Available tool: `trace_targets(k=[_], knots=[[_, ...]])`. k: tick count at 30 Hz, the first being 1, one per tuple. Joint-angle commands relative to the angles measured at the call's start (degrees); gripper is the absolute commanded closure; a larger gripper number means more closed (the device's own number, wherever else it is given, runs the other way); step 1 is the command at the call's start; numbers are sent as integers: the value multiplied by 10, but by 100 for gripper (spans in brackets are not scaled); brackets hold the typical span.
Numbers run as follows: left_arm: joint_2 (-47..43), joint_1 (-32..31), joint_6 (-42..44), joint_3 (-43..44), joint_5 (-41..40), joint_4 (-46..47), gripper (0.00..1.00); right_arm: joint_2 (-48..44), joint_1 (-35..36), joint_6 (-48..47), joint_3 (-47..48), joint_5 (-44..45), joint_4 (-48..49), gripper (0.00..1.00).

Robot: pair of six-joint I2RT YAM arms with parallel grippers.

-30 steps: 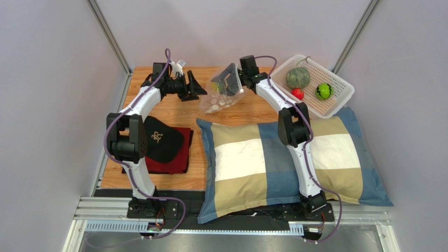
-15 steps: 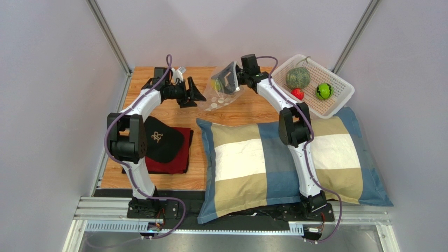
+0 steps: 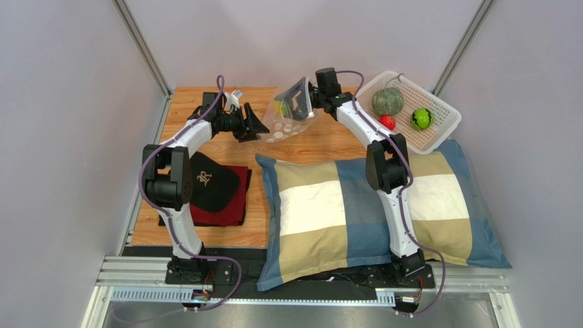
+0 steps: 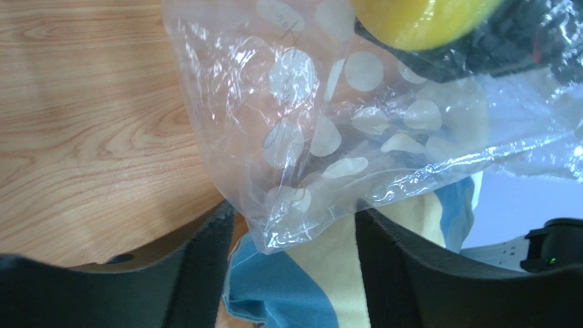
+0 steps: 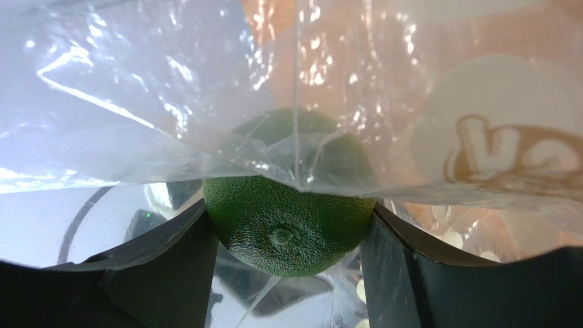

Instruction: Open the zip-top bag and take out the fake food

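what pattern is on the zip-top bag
White dots on the clear zip-top bag; clearest in the left wrist view.

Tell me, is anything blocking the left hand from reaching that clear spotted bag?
Nothing visible. The bag's lower corner already hangs between the open fingers of the left hand, over the wooden table. The right hand holds the bag up from the other side, clamped on a green fruit.

The jaws pinch a green fruit [image 5: 287,219] inside the zip-top bag [image 5: 157,89].
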Motion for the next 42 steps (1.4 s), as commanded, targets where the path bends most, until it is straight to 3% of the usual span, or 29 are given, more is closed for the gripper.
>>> trace_targets(k=[1,3,4,6,7,16,21,25,31,33,34,36,37,42], knots=[[18,0,-25,5,15,55,42,-44,1,10,-3,-22,29,98],[28,0,-28,17,-2,56,62,-49,2,9,-4,-25,28,99],[32,1,-25,34,-11,44,85,-50,2,9,-8,-26,29,99],[38,2,-11,50,-51,27,100,-57,1,1,-14,-28,22,99],[38,3,-7,59,-69,14,100,-61,2,-5,-17,-27,17,99],[9,14,36,53,-287,-24,100,-85,-20,-192,26,19,-156,99],[22,16,61,75,-313,-52,100,-96,-30,-272,47,24,-197,98],[30,17,77,89,-338,-61,100,-104,-53,-222,19,-70,-135,99],[46,21,91,137,-338,-93,100,-135,-101,-275,23,-1,-202,99],[54,21,101,170,-341,-131,87,-134,-121,-317,44,34,-249,99],[54,21,111,180,-352,-146,73,-130,-140,-333,54,47,-264,99],[48,21,120,200,-361,-179,61,-130,-161,-359,63,73,-283,99],[45,21,126,208,-373,-193,51,-130,-181,-367,62,83,-288,99],[20,21,127,258,-431,-285,43,-118,-225,-390,66,130,-313,97]])
